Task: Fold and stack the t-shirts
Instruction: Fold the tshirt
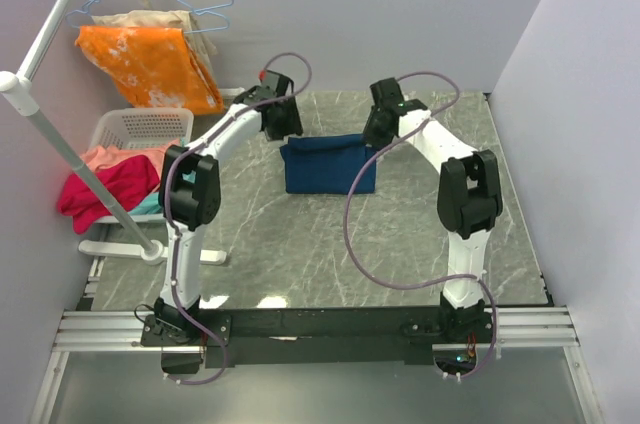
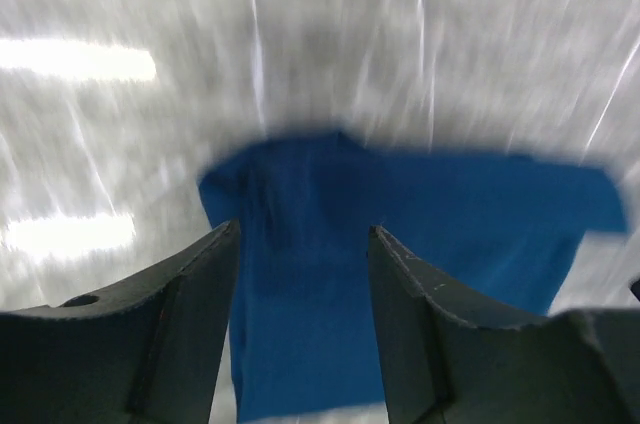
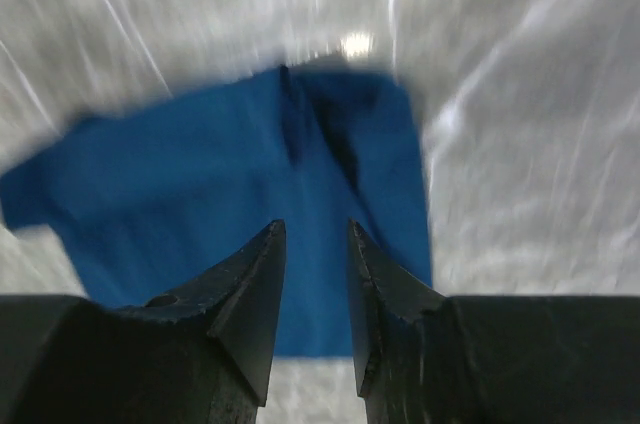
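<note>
One navy blue t-shirt (image 1: 330, 166) lies folded into a rectangle on the grey marble table (image 1: 400, 234), towards the back middle. No print shows on it. My left gripper (image 1: 285, 129) hovers over its far left corner, and the left wrist view shows it open (image 2: 303, 229) with only blue cloth (image 2: 450, 214) below and nothing between the fingers. My right gripper (image 1: 378, 134) hangs over the far right corner, open by a narrower gap (image 3: 316, 226) above the t-shirt (image 3: 200, 194), holding nothing. Both wrist views are blurred.
A white laundry basket (image 1: 140, 129) stands off the table's left side with red and pink clothes (image 1: 105, 184) spilling from it. An orange cloth (image 1: 150, 64) hangs on hangers from a white rack pole (image 1: 60, 134). Walls close in at the back and right.
</note>
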Available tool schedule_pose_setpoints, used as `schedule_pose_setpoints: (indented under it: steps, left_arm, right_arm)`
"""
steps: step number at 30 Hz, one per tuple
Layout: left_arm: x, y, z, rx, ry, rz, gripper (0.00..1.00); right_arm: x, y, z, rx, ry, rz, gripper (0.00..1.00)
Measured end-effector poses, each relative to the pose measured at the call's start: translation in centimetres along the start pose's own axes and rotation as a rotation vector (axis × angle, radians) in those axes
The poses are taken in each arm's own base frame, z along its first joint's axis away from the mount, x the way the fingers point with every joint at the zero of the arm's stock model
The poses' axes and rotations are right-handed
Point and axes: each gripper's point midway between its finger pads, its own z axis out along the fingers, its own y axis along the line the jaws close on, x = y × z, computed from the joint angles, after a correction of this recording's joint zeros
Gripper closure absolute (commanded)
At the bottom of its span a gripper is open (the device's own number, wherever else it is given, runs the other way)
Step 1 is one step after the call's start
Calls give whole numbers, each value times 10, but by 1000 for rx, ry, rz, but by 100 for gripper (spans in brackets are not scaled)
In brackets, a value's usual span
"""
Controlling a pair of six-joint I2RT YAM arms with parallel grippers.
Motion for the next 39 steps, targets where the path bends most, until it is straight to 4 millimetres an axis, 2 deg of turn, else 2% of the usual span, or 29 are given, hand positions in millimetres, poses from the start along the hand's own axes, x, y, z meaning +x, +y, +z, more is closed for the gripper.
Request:
schedule_pose_setpoints:
  steps: [4, 9, 11, 16, 22, 25, 29, 35, 39]
  left_arm:
    - [45, -8, -11, -12, 84, 62, 43]
    - [66, -22, -15, -6, 130, 100, 44]
    - [61, -26, -13, -9, 125, 101, 43]
    - [43, -33, 13, -29, 96, 90, 42]
    - [54, -19, 42, -78, 138, 76, 41]
    - [54, -15, 46, -87, 138, 63, 40]
    - [39, -13, 49, -86, 80, 30, 40]
    - [11, 0, 52, -106, -35, -39, 40]
    - [-14, -4, 40, -75, -103, -59, 39]
  right_arm:
    - [39, 8, -3, 2, 59, -67, 63]
    - [56, 28, -6, -38, 84, -104, 65]
    - [55, 31, -2, -43, 88, -102, 65]
    - [49, 39, 25, -39, 93, -93, 66]
    - [33, 58, 52, -56, 81, -82, 66]
    - [25, 65, 55, -68, 64, -73, 66]
    - [10, 71, 52, -87, 33, -54, 66]
    - [-3, 65, 55, -86, 14, -11, 66]
    - [-8, 60, 61, -77, 11, 11, 66]
